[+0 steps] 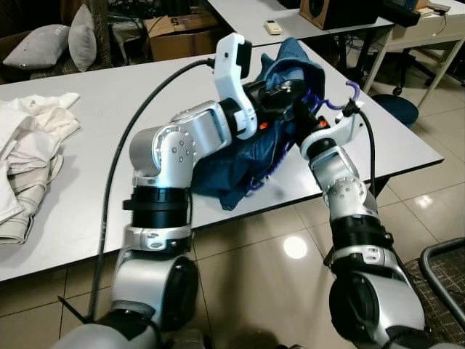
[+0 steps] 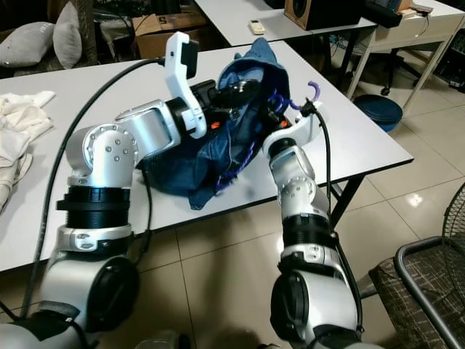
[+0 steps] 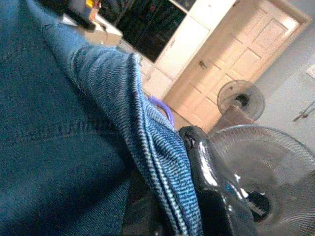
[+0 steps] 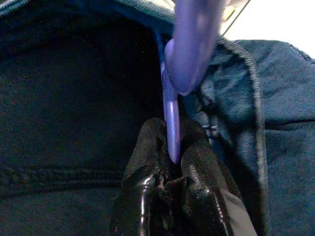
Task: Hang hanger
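Note:
A blue denim garment (image 1: pixel 289 67) lies bunched on the white table (image 1: pixel 94 109) near its right front corner. A purple hanger (image 1: pixel 353 90) is tucked into it, with the hook sticking out to the right. My left gripper (image 1: pixel 285 91) reaches into the raised top of the garment. In the left wrist view the denim hem (image 3: pixel 147 147) runs beside one black finger (image 3: pixel 209 172), and the gripper is shut on the cloth. My right gripper (image 4: pixel 171 135) is shut on the hanger's thin purple stem (image 4: pixel 171 110), just below the hook and against the denim.
White cloths (image 1: pixel 29 160) lie heaped at the table's left end. Behind stand grey pillows (image 1: pixel 51 43), a cardboard box (image 1: pixel 178 33) and a second table with a remote (image 1: pixel 273 27). A blue stool (image 1: pixel 396 109) is at the right and a chair frame (image 1: pixel 443 283) at the lower right.

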Available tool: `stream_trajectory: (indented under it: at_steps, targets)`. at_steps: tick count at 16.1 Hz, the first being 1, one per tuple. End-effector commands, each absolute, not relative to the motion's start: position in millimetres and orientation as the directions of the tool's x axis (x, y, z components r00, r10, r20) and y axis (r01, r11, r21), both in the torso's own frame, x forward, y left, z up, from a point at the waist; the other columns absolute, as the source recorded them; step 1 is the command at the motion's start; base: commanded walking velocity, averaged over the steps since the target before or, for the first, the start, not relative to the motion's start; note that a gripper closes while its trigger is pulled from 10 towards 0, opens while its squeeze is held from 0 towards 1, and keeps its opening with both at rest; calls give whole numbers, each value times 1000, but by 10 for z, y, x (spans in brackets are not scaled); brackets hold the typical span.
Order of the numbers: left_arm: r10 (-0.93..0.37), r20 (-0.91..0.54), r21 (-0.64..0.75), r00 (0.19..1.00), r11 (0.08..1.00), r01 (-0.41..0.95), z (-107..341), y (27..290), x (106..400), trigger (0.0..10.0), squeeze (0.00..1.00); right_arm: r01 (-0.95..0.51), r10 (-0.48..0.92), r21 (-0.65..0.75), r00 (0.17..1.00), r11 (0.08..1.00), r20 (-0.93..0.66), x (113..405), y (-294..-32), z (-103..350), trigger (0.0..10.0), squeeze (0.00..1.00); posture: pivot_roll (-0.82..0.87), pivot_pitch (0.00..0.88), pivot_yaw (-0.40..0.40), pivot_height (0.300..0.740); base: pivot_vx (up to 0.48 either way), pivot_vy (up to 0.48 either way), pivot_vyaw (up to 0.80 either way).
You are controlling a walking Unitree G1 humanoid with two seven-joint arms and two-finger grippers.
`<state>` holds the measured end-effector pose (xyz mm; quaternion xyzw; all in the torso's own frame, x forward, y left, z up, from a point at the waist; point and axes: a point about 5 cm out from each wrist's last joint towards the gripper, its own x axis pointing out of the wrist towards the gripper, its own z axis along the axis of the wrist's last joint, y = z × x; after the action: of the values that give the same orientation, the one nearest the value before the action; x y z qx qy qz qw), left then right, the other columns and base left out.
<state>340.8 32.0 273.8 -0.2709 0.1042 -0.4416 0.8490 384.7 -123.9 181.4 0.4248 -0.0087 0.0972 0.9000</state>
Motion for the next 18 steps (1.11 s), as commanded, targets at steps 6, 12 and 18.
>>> stream_trajectory:
  at_steps: [6, 12, 18]
  targets:
    - [-817, -21, -362, 576, 544, 757, 2710, 82, 3319, 0, 0, -236, 115, 847, 972, 476, 206, 3907, -1261, 2064, 10000, 0, 191, 0, 60, 740, 0, 0, 0]
    - [-701, -29, 203, 713, 694, 691, 2683, 490, 3503, 0, 0, -318, 165, 799, 948, 511, 272, 3680, -1488, 2003, 10000, 0, 163, 0, 54, 740, 0, 0, 0]
    - [-739, -56, 200, 671, 651, 733, 2620, 660, 3494, 0, 0, -325, 149, 850, 946, 414, 289, 3746, -1583, 2157, 10000, 0, 117, 20, 36, 740, 0, 0, 0]
